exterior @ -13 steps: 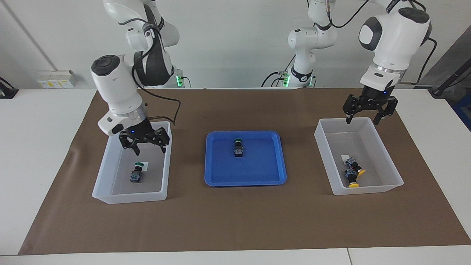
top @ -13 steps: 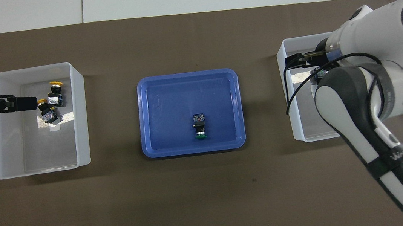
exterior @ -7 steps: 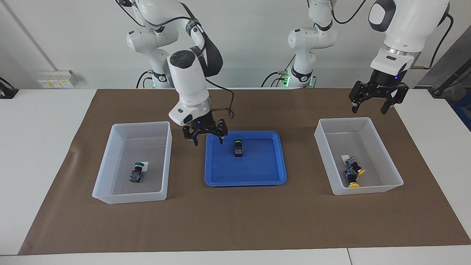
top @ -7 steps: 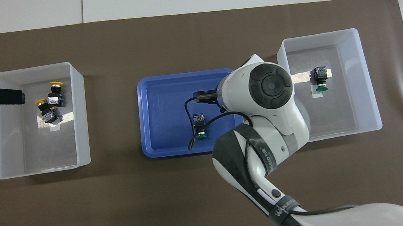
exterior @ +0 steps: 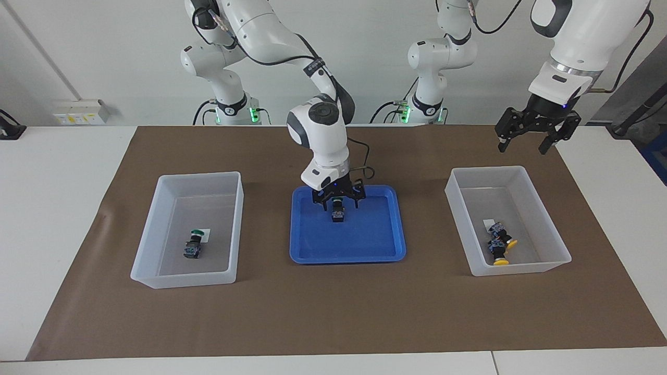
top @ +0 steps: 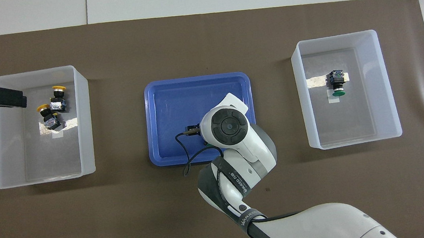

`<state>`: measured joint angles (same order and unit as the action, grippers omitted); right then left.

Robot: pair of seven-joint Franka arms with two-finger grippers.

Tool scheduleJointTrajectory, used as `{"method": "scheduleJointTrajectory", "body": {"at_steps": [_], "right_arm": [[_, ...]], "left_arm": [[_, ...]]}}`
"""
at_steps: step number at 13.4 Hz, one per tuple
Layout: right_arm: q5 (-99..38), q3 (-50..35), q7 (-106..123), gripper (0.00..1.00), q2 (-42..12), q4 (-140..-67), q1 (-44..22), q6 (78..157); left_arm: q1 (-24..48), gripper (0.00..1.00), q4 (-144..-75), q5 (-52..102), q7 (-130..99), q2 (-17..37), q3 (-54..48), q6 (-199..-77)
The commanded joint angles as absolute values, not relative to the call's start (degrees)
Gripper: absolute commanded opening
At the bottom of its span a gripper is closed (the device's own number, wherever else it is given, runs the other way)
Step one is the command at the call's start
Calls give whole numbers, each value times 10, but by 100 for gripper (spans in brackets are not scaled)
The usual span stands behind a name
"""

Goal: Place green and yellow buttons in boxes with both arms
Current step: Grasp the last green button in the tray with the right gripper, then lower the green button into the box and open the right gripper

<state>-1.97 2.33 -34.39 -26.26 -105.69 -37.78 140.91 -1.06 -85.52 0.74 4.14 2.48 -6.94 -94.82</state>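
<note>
Blue tray (top: 162, 100) sits between two boxes: one (top: 388, 87) holds a green button (top: 337, 84), the other (top: 9, 158) two yellow buttons (top: 52, 109).

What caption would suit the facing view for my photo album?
Right gripper open over the last green button in the blue tray; left gripper waits above its box.

Blue tray (exterior: 396, 229) (brown mat (exterior: 333, 312))
</note>
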Motion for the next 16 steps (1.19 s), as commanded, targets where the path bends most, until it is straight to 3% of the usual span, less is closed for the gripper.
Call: {"method": "scheduleJointTrajectory", "body": {"at_steps": [1,4,7,9,12,16], "right_arm": [[-9,24,-349,56,-250,-1074,-381,1417],[-10,23,-352,0,-249,-1071,-387,1408],[-12,25,-350,0,-240,-1050,-377,1380],[-13,34,-345,0,-202,-1035,-355,1334],[-12,34,-279,0,-144,-1036,-275,1304],[-18,33,-117,0,-126,-1045,-151,1287]], "left_arm": [[11,100,-825,10,39,39,-55,-921],[60,100,-817,12,39,38,-2,-897],[76,100,-820,12,38,28,2,-887],[62,100,-837,12,40,15,1,-885],[42,100,-853,12,39,0,-3,-864],[40,100,-887,12,40,-20,-1,-844]]}}
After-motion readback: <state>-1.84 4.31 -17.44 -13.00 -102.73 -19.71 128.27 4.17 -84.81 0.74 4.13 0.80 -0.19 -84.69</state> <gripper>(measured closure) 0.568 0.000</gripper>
